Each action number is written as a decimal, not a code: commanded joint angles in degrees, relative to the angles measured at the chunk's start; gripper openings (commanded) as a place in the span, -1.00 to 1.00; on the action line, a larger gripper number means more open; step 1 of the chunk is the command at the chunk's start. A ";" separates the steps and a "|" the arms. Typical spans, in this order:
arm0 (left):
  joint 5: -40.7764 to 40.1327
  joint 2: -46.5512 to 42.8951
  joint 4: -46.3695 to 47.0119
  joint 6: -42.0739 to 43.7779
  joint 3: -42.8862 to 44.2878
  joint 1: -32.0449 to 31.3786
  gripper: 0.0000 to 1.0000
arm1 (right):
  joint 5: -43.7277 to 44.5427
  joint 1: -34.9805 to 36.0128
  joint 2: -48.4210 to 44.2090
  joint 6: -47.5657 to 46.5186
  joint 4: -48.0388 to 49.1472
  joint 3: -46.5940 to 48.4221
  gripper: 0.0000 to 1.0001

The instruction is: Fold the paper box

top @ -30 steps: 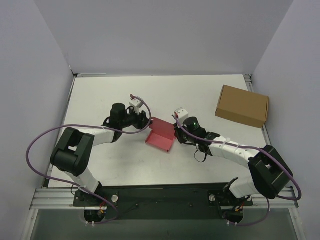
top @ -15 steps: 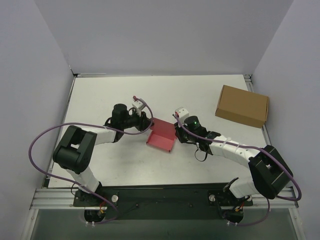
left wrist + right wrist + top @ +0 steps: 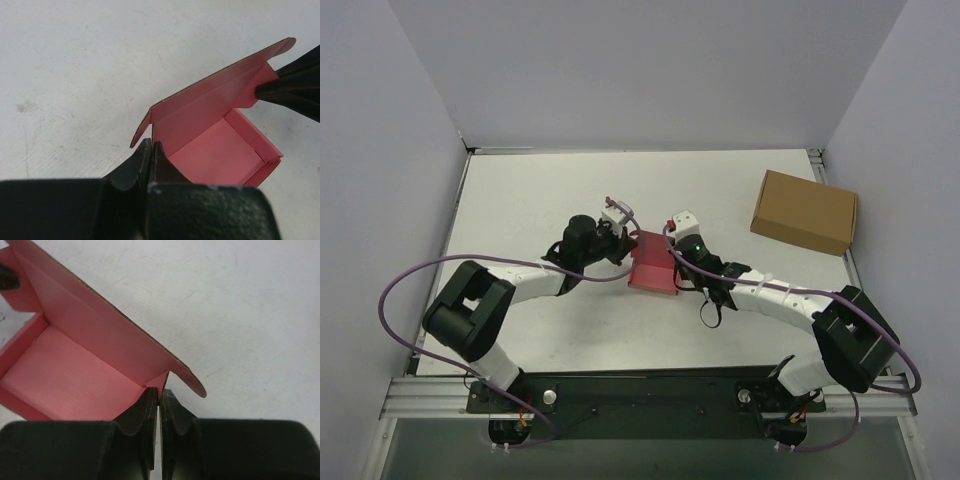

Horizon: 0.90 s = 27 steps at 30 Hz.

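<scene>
At mid-table, the paper box (image 3: pixel 653 268) sits half-formed with its lid flap raised. The left gripper (image 3: pixel 151 152) and right gripper (image 3: pixel 159 397) each pinch a corner on their own side, probably to steady it for folding the lid.

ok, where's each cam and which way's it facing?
Top external: above, behind the bases, looking down at the table; both arms show, left gripper and right gripper flanking the paper box.
Left wrist: on the left arm, looking along its shut fingers at a box corner; right gripper's tip upper right.
Right wrist: mirrored on the right arm; left gripper's tip top left.
Shared: both wrist views see the box's inside.
</scene>
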 commanded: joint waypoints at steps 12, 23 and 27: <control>-34.97 -1.42 14.61 -5.37 -6.33 -13.97 -1.00 | 34.67 9.87 11.20 12.07 6.49 7.70 -1.00; -37.27 -0.45 19.89 -9.07 -8.53 -16.96 -1.00 | 33.37 11.37 8.48 19.37 11.58 -0.30 -1.00; -33.85 -0.63 20.94 -8.63 -8.79 -16.60 -1.00 | 32.05 11.37 6.99 19.19 13.86 -2.32 -1.00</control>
